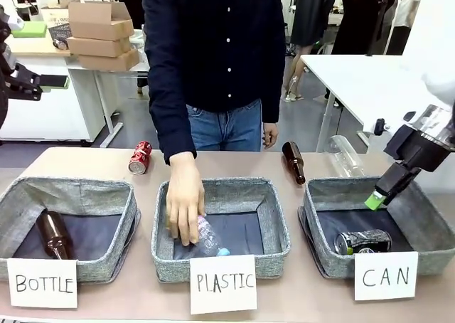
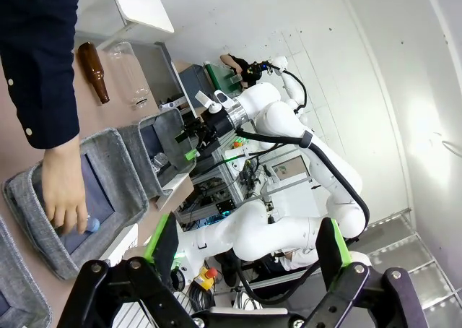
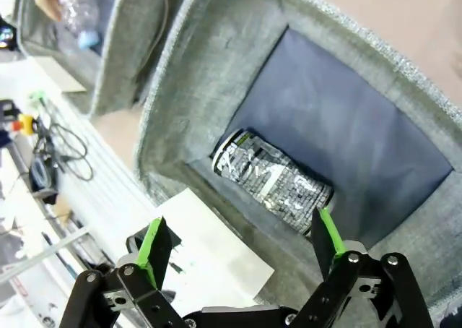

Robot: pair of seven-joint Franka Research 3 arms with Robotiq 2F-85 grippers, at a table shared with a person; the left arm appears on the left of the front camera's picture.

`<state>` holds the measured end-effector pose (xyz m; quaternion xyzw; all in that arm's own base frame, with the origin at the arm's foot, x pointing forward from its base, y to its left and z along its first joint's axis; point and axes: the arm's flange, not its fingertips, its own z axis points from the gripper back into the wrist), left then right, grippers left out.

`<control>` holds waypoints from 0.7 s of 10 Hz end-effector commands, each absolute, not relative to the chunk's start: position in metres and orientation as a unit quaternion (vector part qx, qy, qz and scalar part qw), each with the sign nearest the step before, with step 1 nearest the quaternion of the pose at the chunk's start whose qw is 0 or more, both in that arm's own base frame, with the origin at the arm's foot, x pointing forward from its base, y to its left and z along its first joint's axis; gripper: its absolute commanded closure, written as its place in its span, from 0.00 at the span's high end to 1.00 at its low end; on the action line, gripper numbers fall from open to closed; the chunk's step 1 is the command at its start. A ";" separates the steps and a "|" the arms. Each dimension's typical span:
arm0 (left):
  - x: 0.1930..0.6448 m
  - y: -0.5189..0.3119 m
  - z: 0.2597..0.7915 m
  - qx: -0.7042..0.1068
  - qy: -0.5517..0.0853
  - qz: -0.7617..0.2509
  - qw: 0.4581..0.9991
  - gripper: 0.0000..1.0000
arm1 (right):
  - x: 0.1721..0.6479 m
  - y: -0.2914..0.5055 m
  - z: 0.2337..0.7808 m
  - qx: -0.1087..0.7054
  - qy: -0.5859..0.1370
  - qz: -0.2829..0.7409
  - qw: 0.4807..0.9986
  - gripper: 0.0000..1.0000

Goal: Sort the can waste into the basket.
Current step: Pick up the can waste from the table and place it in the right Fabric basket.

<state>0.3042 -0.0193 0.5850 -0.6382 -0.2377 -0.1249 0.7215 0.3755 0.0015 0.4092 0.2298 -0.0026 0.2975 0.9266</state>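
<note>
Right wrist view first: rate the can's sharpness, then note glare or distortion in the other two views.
Right wrist view: the dark can is fairly sharp, its print slightly soft. Left wrist view: rolled and bent by the wide angle, with the white wall washed out. Front view: even light, with a bright sheen on the right arm.

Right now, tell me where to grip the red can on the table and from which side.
Take the red can around its mid-body, straight down from above, pinching across its width. It lies on its side on the table beyond the BOTTLE basket, both rounded flanks free.
</note>
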 end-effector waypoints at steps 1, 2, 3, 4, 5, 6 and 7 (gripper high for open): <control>0.304 -0.021 0.586 -0.644 -0.245 -0.132 0.712 1.00 | 0.378 0.005 0.417 0.286 -0.042 0.241 0.926 1.00; 0.304 -0.021 0.586 -0.644 -0.245 -0.132 0.712 1.00 | 0.374 0.005 0.444 0.494 -0.052 0.031 0.868 1.00; 0.304 -0.021 0.586 -0.644 -0.245 -0.132 0.712 1.00 | 0.355 -0.006 0.458 0.654 -0.090 0.003 0.751 1.00; 0.304 -0.021 0.586 -0.644 -0.245 -0.132 0.712 1.00 | 0.341 -0.016 0.457 0.720 -0.108 0.002 0.685 1.00; 0.304 -0.021 0.586 -0.644 -0.245 -0.132 0.712 1.00 | 0.338 -0.027 0.450 0.763 -0.111 0.015 0.636 1.00; 0.304 -0.021 0.586 -0.644 -0.245 -0.132 0.712 1.00 | 0.336 -0.039 0.441 0.794 -0.122 0.037 0.594 1.00; 0.304 -0.021 0.586 -0.644 -0.245 -0.132 0.712 1.00 | 0.334 -0.048 0.433 0.812 -0.126 0.059 0.567 1.00</control>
